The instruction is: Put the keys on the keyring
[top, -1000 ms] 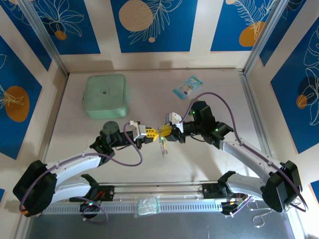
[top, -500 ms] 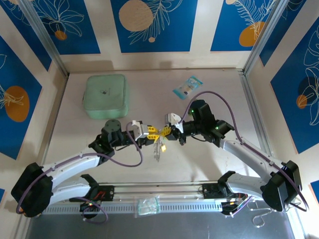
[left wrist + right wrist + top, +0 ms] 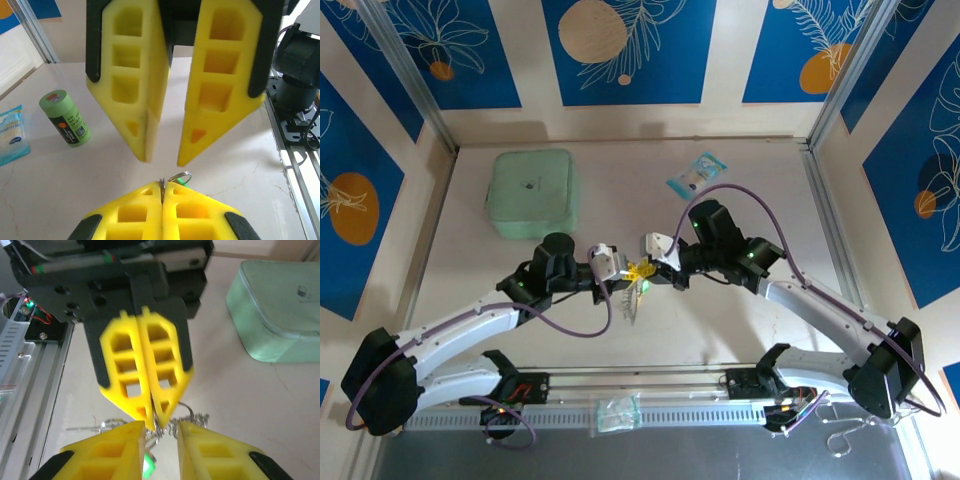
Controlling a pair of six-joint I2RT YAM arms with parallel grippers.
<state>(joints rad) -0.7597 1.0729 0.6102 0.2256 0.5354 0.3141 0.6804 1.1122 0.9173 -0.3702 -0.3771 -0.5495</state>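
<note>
My left gripper [image 3: 628, 272] is shut on the keyring [image 3: 161, 186]; the thin silvery wire stands pinched between its yellow fingers [image 3: 135, 215]. A small ring [image 3: 180, 177] with a green bit pokes out beside the tips. My right gripper [image 3: 161, 427] faces it tip to tip, open, its fingers [image 3: 145, 125] either side of the left tips without touching them. The ring's shiny bits [image 3: 197, 420] hang under the left gripper [image 3: 154, 415]. A green-headed key [image 3: 148, 466] dangles below, and a silvery blade [image 3: 630, 305] hangs over the table.
A mint-green case [image 3: 531, 193] lies at the back left and a blue-white packet [image 3: 696, 175] at the back middle. An upright green cylinder [image 3: 65, 117] stands on the table beyond the grippers. The base rail [image 3: 640, 385] runs along the near edge.
The right gripper has stayed open. Both wrists have drawn closer together, and the dangling keys have swung a little to the left. The left gripper stays on the ring.
</note>
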